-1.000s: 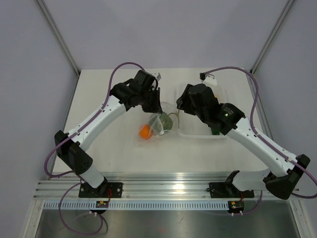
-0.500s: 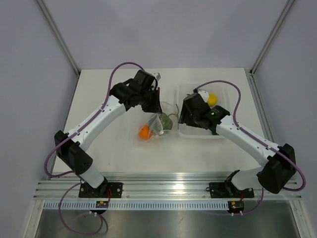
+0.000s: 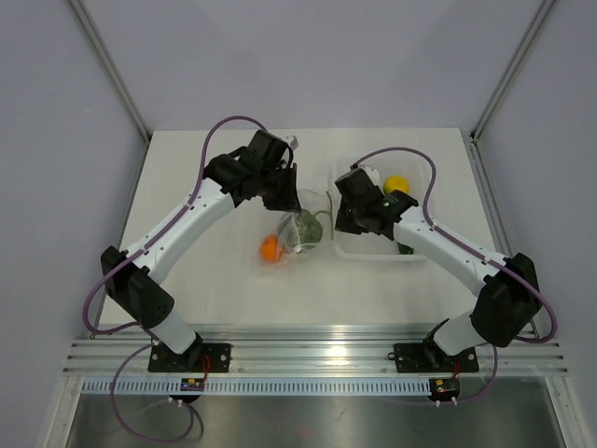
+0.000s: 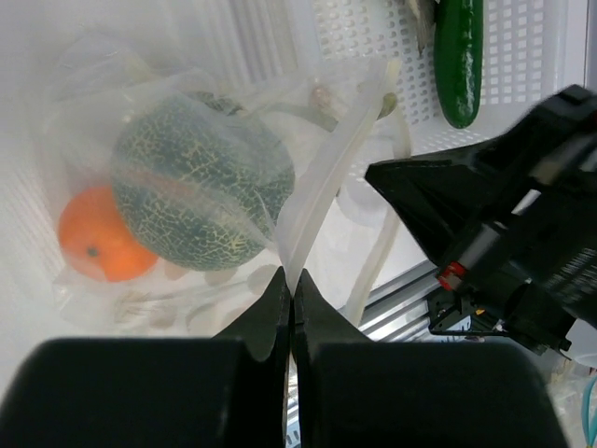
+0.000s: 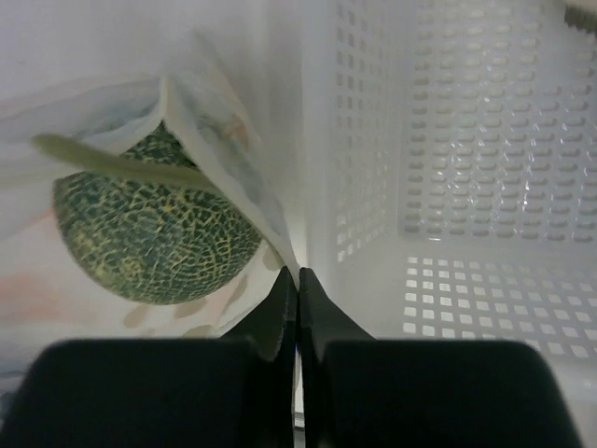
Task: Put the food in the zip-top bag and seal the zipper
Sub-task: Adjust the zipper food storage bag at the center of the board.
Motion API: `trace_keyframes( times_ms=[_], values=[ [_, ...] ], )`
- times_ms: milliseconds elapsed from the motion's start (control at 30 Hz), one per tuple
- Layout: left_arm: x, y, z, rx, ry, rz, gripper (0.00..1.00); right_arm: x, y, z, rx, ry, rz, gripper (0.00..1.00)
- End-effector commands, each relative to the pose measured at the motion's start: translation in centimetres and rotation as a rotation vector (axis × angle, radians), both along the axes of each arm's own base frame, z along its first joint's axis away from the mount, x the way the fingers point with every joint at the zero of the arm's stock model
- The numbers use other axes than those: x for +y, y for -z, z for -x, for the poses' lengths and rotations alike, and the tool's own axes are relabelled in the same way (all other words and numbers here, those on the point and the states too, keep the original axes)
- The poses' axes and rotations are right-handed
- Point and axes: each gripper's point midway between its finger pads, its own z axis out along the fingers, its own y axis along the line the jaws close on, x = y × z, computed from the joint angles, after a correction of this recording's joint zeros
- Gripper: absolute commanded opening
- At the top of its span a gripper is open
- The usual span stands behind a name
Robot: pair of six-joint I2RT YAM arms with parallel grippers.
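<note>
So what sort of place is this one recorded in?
Probably a robot lab test cell: a white table boxed in by plain grey panels, the left arm and right arm bolted to a metal rail, and a toy melon.

Mouth of zip-top bag (image 3: 297,233) gapes open, rim pinched by left gripper (image 4: 291,280) and right gripper (image 5: 297,273); both arms crowd above it. Speckled green ball (image 4: 201,182) fills pouch right behind opening, orange ball (image 4: 98,233) beyond. Tray (image 3: 368,254) wall just beside bag blocks right-side approach. Tray floor by right fingers bare; cucumber (image 4: 460,56) and lemon (image 3: 396,184) lie further in. Room to pass over table (image 3: 205,280) left of bag.
</note>
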Motion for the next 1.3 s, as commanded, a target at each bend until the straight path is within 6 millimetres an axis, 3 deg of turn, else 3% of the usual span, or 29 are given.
trace_keyframes(
  times_ms=[0,100,167,233,267,367,400,433,500,567,600,667,733,800,833,867,900,967,1000,1067,1100,1167,1233,1267],
  values=[
    [2.5,-5.4,-1.4,-0.136,-0.049,0.053,0.00,2.1,-8.8,-2.5,-0.192,-0.055,-0.115,0.00],
    [5.2,-8.6,-2.6,-0.210,-0.118,0.058,0.00,3.4,-14.3,-2.3,-0.293,-0.106,-0.194,0.00],
    [6.0,-9.7,-2.6,-0.243,-0.131,0.051,0.00,4.2,-16.1,-2.0,-0.323,-0.131,-0.233,0.00],
    [6.0,-9.6,-2.6,-0.242,-0.130,0.053,0.00,4.9,-15.7,-2.1,-0.314,-0.149,-0.251,0.00],
    [5.7,-9.3,-2.8,-0.238,-0.128,0.058,0.00,5.1,-14.3,-2.2,-0.287,-0.148,-0.235,0.00],
    [4.9,-5.5,-3.4,-0.166,-0.118,0.041,0.00,5.8,-9.5,-3.2,-0.202,-0.142,-0.170,0.00],
    [4.7,-4.3,-3.5,-0.140,-0.118,0.032,0.00,6.1,-7.0,-3.8,-0.160,-0.136,-0.127,0.00],
    [4.5,-2.2,-3.7,-0.093,-0.115,0.005,0.00,6.2,-6.2,-4.1,-0.140,-0.134,-0.104,0.00],
    [4.4,-0.8,-3.7,-0.053,-0.107,-0.016,0.00,6.6,-4.1,-4.7,-0.091,-0.132,-0.059,0.00],
    [4.6,-0.9,-3.7,-0.056,-0.098,-0.032,0.00,7.0,-5.4,-4.7,-0.098,-0.145,-0.081,0.00],
    [4.8,-1.5,-3.8,-0.076,-0.104,-0.036,0.00,7.3,-7.0,-4.5,-0.126,-0.156,-0.117,0.00],
    [5.2,-4.8,-4.1,-0.142,-0.122,-0.026,0.00,7.6,-11.3,-4.4,-0.218,-0.169,-0.203,0.00],
    [5.3,-8.4,-4.1,-0.204,-0.130,0.015,0.00,7.8,-14.7,-4.2,-0.283,-0.185,-0.258,0.00],
    [5.6,-10.9,-3.6,-0.256,-0.135,0.050,0.00,7.6,-17.6,-3.6,-0.340,-0.195,-0.305,0.00],
    [5.8,-11.8,-3.7,-0.286,-0.146,0.063,0.00,7.4,-17.7,-3.4,-0.347,-0.196,-0.309,0.00],
    [5.9,-11.3,-3.6,-0.282,-0.149,0.057,0.00,7.1,-17.9,-3.4,-0.356,-0.190,-0.304,0.00],
    [6.0,-11.3,-3.8,-0.294,-0.157,0.058,0.00,7.1,-17.3,-3.4,-0.350,-0.188,-0.296,0.00],
    [5.9,-9.0,-4.0,-0.253,-0.162,0.031,0.00,7.2,-13.7,-3.7,-0.283,-0.180,-0.244,0.00],
    [5.9,-5.7,-4.1,-0.187,-0.160,-0.011,0.00,7.3,-12.0,-3.8,-0.246,-0.180,-0.222,0.00],
    [5.4,-2.8,-4.4,-0.132,-0.157,-0.030,0.00,7.4,-6.8,-3.9,-0.145,-0.170,-0.157,0.00],
    [5.5,-0.4,-4.2,-0.085,-0.154,-0.059,0.00,7.3,-5.1,-3.9,-0.114,-0.165,-0.131,0.00],
    [5.4,1.6,-4.3,-0.039,-0.145,-0.089,0.00,6.9,-2.2,-3.7,-0.054,-0.150,-0.078,0.00],
    [5.6,1.0,-4.3,-0.040,-0.139,-0.106,0.00,6.7,-2.2,-3.4,-0.041,-0.153,-0.070,0.00],
    [5.8,-0.1,-4.3,-0.060,-0.141,-0.103,0.00,6.7,-3.5,-3.3,-0.066,-0.156,-0.087,0.00]
  ],
)
